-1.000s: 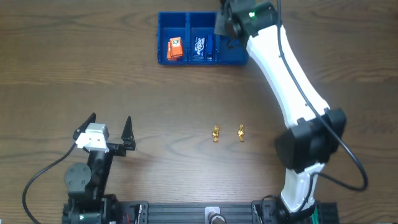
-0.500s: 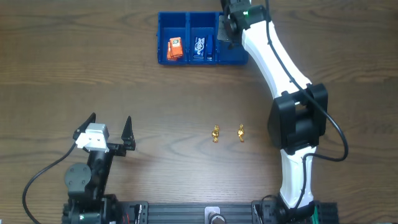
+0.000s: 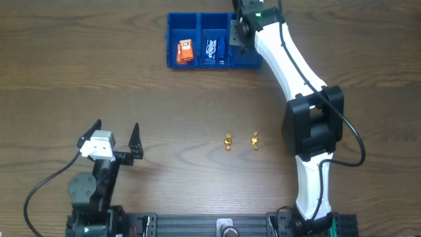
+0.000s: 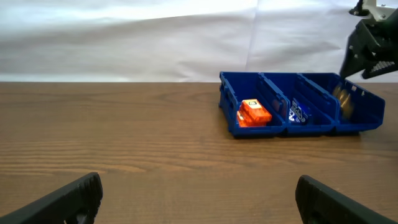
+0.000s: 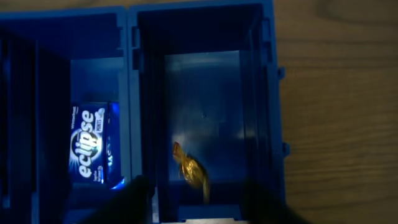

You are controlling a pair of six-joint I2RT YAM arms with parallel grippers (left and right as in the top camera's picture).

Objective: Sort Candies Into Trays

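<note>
A blue tray [image 3: 172, 26] with three compartments stands at the far middle of the table. Its left compartment holds an orange candy [image 3: 185, 51], the middle one a blue mint pack [image 3: 212, 49]. My right gripper [image 5: 200, 191] hangs open over the right compartment, where a gold-wrapped candy [image 5: 191, 170] is dropping from between the fingers. Two more gold candies [image 3: 228, 141] [image 3: 254, 139] lie side by side on the table's middle. My left gripper [image 3: 117, 135] stands open and empty near the front left, facing the tray [image 4: 348, 122].
The wooden table has bare room all round the two loose candies and left of the tray. The right arm [image 3: 296, 72] stretches from the front right across to the tray. A white backdrop [image 4: 124, 37] stands behind the table.
The right arm has folded, its elbow coming up toward the tray, while its gripper stayed over the right compartment. The left arm has not moved.
</note>
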